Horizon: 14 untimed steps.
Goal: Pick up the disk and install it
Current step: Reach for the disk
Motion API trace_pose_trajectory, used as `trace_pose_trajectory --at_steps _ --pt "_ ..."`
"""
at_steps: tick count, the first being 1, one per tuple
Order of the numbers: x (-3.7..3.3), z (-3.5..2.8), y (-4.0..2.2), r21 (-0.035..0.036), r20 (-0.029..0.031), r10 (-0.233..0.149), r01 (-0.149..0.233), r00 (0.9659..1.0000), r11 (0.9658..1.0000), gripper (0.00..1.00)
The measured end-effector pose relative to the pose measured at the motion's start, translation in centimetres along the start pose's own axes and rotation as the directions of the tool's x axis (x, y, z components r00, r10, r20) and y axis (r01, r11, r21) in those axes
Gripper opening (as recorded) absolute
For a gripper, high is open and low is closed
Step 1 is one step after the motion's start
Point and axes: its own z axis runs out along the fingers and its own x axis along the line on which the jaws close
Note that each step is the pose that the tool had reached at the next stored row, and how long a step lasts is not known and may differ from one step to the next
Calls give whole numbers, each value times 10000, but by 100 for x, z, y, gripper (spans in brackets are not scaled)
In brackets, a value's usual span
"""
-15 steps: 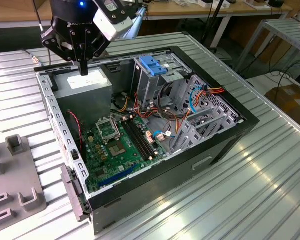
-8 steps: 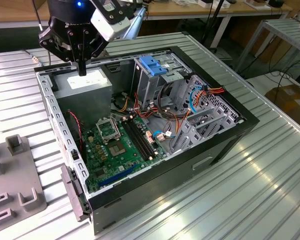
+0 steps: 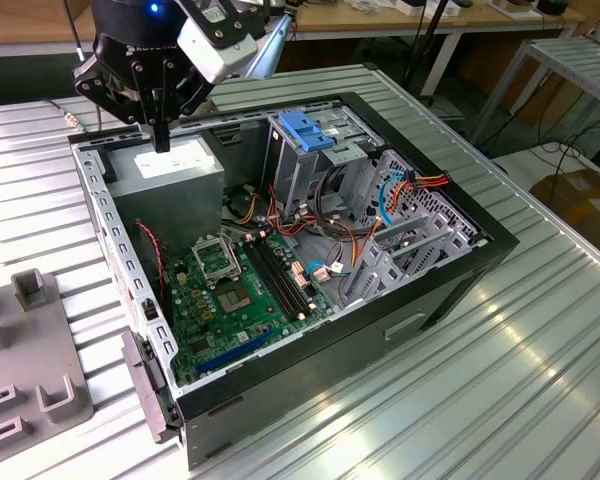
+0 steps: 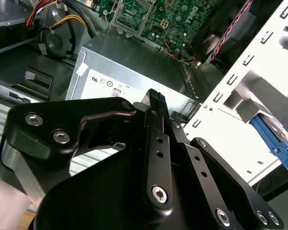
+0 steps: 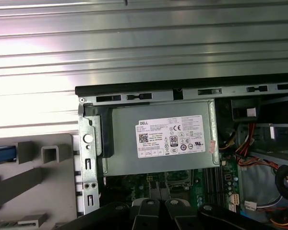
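Observation:
My black gripper (image 3: 161,135) hangs over the back corner of the open computer case (image 3: 450,290), at the exterior view's left. Its fingers are pressed together with nothing between them, just above the grey power-supply box (image 3: 170,170). In the second wrist view the gripper (image 4: 156,98) shows its ribbed tip over that box's white label (image 4: 105,84). A blue strip (image 5: 0,154) lies on the grey fixture (image 5: 53,158) outside the case wall; it looks like the disk's rail, and the rest of the disk is out of view. The same blue edge (image 4: 278,146) appears beyond the perforated wall.
Inside the case are the green motherboard (image 3: 235,290), bundles of coloured cables (image 3: 330,250) and a metal drive cage (image 3: 315,165) with a blue latch (image 3: 310,130) on top. The case stands on a ribbed metal table (image 3: 480,400). A grey slotted fixture (image 3: 30,380) lies beside the case.

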Motion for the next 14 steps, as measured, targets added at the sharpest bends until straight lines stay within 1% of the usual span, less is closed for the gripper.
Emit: trace_pose_trajectory --at_steps 14 --pt "70 -2 -5 1 0 0 0 10000 10000 10"
